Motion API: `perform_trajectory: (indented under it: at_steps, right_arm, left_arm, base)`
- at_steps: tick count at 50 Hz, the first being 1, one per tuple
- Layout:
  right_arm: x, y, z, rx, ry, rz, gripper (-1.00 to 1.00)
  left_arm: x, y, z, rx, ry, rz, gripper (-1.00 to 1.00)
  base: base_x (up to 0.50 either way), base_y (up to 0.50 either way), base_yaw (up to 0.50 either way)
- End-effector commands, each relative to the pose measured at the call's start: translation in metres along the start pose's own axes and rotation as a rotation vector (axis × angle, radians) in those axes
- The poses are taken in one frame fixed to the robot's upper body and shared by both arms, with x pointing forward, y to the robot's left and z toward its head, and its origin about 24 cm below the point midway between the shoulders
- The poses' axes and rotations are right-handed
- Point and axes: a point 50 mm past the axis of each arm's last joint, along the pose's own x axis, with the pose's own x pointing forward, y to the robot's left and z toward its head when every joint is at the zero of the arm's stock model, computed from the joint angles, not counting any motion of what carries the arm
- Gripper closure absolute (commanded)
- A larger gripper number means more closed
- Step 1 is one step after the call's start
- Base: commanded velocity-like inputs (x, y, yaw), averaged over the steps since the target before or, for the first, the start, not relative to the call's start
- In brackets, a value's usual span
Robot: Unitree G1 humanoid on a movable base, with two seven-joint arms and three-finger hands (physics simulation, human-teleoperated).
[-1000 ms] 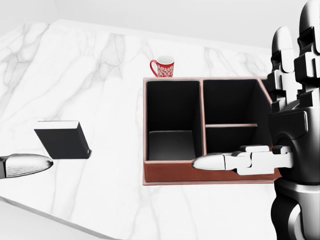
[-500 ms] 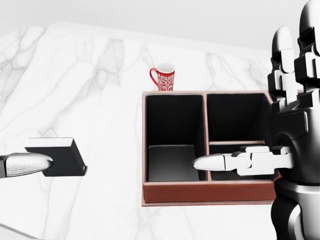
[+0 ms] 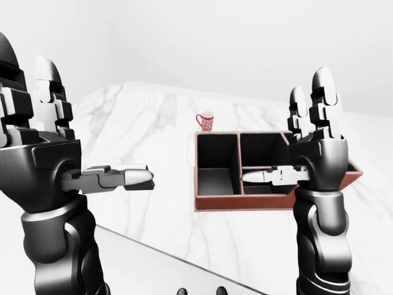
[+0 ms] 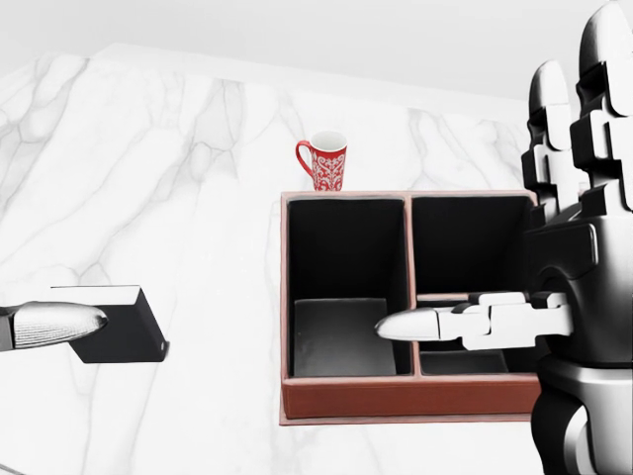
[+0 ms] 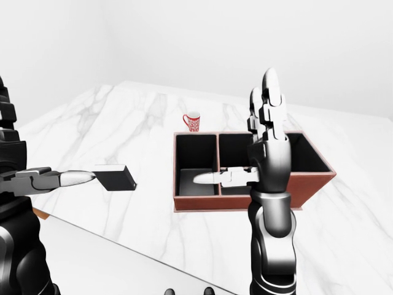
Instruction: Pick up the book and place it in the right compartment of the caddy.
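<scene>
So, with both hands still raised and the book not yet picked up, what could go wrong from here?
1. The book stands upright on the table, so the open left hand may push it over rather than lift it.
2. The raised right hand hides part of the caddy and its right side, so aiming there could be harder.
3. The cup stands just past the caddy's far rim; a long reach might knock it.

In your left-eye view the left hand [image 3: 92,166] hides part of the book [image 4: 119,324]. In the head view that hand is cut off at the left edge — only a fingertip shows — and the right hand [image 4: 554,287] covers the caddy [image 4: 396,396]'s lower-right compartment.
</scene>
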Motion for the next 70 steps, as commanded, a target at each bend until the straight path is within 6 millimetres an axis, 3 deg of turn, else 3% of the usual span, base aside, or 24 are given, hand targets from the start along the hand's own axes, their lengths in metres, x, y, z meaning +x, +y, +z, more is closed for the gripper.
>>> perform_trajectory:
  at_steps: [1, 22, 35, 46, 57, 70]
  right_arm:
    - [-0.001, 0.001, -0.003, 0.001, 0.015, 0.002, -1.00]
    - [-0.001, 0.001, 0.000, 0.004, 0.002, 0.004, -1.00]
    - [0.000, 0.001, 0.002, 0.008, -0.009, 0.006, -1.00]
    - [0.002, 0.001, 0.004, 0.009, -0.024, 0.005, -1.00]
    - [0.001, 0.005, 0.007, 0.011, -0.031, 0.015, -1.00]
    - [0.002, 0.004, 0.010, 0.015, -0.050, 0.009, -1.00]
  left_arm:
    - [-0.001, 0.000, -0.002, 0.000, 0.010, -0.002, -1.00]
    - [0.000, 0.002, 0.004, 0.017, -0.015, -0.001, -1.00]
    - [0.013, 0.007, 0.002, 0.146, -0.026, -0.083, -1.00]
    - [0.030, -0.004, -0.019, 0.343, 0.043, -0.303, -1.00]
    - [0.031, -0.012, -0.067, 0.535, 0.272, -0.522, -1.00]
    - [0.027, -0.022, -0.099, 0.736, 0.473, -0.774, -1.00]
  base:
    - [0.00, 0.00, 0.00]
    - [0.00, 0.00, 0.00]
    - [0.00, 0.00, 0.00]
    - [0.00, 0.00, 0.00]
    - [0.00, 0.00, 0.00]
    - [0.00, 0.00, 0.00]
